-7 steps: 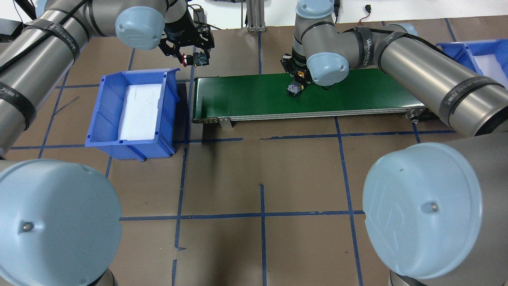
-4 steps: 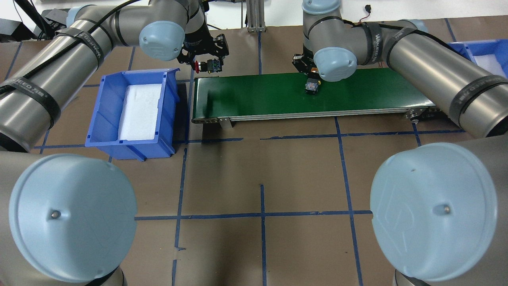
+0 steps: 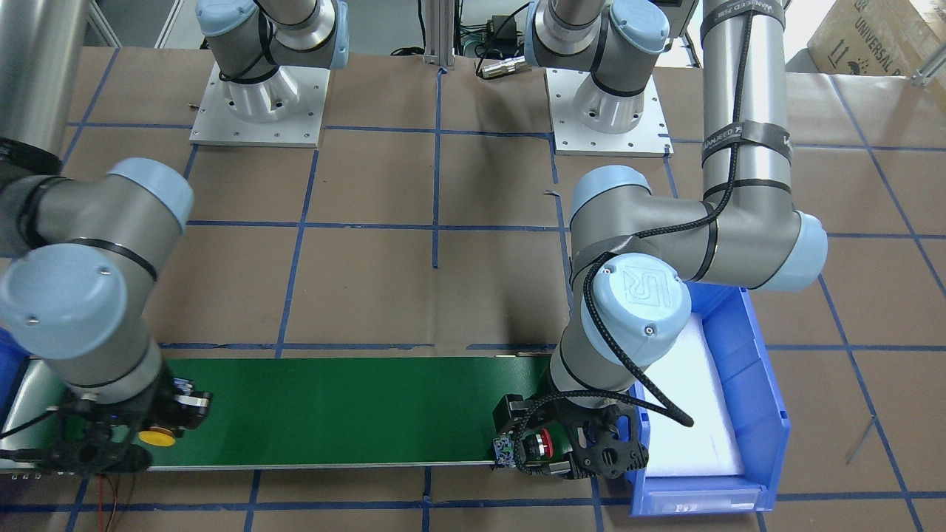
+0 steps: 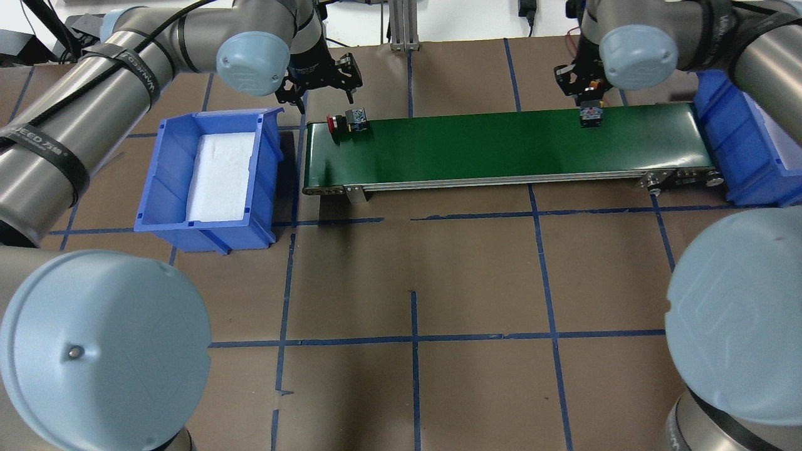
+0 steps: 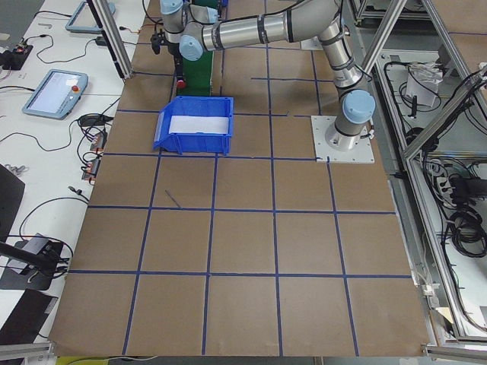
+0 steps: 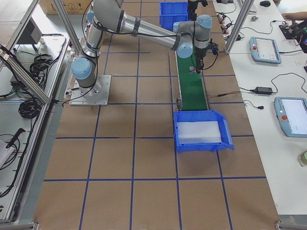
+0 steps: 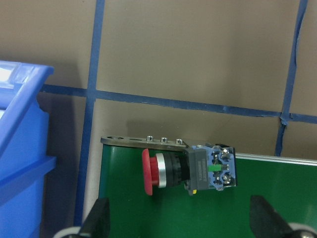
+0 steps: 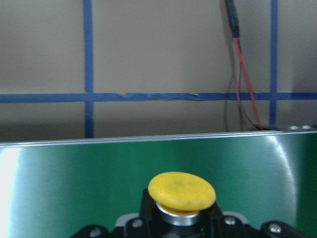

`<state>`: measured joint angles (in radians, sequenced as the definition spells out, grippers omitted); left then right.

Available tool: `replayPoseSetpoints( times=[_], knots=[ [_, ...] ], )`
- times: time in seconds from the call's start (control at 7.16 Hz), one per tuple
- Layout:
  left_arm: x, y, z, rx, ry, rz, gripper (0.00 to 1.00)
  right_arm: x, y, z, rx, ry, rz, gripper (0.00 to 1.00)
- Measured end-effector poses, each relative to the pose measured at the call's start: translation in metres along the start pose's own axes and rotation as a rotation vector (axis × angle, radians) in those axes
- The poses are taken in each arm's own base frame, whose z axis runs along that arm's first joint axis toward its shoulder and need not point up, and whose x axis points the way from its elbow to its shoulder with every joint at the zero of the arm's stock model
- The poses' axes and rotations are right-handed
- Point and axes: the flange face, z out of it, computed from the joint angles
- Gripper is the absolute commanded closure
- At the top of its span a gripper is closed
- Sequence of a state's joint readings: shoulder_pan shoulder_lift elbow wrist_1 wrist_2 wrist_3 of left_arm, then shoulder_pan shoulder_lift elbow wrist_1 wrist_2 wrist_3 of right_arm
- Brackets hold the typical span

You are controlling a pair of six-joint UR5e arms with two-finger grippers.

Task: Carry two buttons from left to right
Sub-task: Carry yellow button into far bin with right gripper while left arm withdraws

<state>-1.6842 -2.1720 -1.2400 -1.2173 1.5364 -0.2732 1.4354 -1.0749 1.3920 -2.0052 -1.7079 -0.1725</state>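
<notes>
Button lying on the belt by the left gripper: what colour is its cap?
Red; the button shows best in the left wrist-mounted view.

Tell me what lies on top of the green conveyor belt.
The red button lies on its side at the left end of the green belt, below the open left gripper. The right gripper holds the yellow button near the right end; whether it touches the belt is hidden.

Right tool (image 4: 589, 108) hides yellow btn (image 8: 182, 190) body.
</notes>
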Motion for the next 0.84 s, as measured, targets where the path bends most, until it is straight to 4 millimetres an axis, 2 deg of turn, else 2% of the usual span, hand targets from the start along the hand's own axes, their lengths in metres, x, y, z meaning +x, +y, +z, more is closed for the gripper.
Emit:
replayPoseSetpoints(
  times=[0.28,0.7,0.84],
  knots=[
    [-0.023,-0.013,-0.008,0.012,0.003,-0.030,0.00,0.100,0.018,-0.020,-0.026,-0.013,-0.026,0.96],
    [-0.075,-0.030,-0.042,0.060,-0.008,-0.019,0.00,0.246,0.066,-0.043,-0.085,-0.025,-0.083,0.96],
    [-0.093,-0.032,-0.061,0.082,-0.014,0.033,0.00,0.282,0.075,-0.051,-0.097,-0.034,-0.087,0.96]
  ],
)
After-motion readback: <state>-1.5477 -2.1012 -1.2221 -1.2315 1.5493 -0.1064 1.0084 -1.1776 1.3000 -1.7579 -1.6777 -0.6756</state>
